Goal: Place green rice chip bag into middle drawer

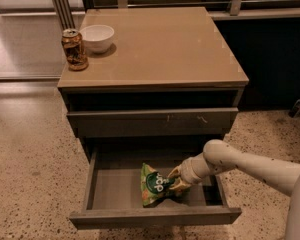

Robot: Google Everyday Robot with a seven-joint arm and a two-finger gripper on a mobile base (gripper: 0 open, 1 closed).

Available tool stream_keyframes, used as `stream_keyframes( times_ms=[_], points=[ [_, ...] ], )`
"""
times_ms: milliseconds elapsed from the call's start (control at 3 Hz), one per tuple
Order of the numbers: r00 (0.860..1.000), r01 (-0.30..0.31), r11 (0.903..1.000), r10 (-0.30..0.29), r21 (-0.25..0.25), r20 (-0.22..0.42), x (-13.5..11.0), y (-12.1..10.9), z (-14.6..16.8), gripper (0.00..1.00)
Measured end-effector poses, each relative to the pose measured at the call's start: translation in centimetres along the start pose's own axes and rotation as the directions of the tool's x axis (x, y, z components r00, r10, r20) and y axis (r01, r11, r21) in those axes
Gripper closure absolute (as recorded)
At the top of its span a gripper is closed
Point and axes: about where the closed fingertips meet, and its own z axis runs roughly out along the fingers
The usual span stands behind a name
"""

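The green rice chip bag [154,184] lies in the open middle drawer [115,190], near its centre, with its lower end on the grey floor. My gripper [176,179] reaches in from the right on a white arm. It is opening at the bag's right end. The drawer is pulled well out from the cabinet.
A closed drawer front [150,122] with small pale marks sits just above the open drawer. On the tan cabinet top [165,49] stand a brown drink can [74,49] and a white bowl [96,37] at the back left. Speckled floor surrounds the cabinet.
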Motion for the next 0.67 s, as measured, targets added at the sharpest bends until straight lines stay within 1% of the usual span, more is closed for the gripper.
stream_keyframes(
  times_ms=[667],
  points=[
    [1.0, 0.0, 1.0, 0.0, 0.0, 0.0, 0.0, 0.01, 0.01, 0.12]
  ],
)
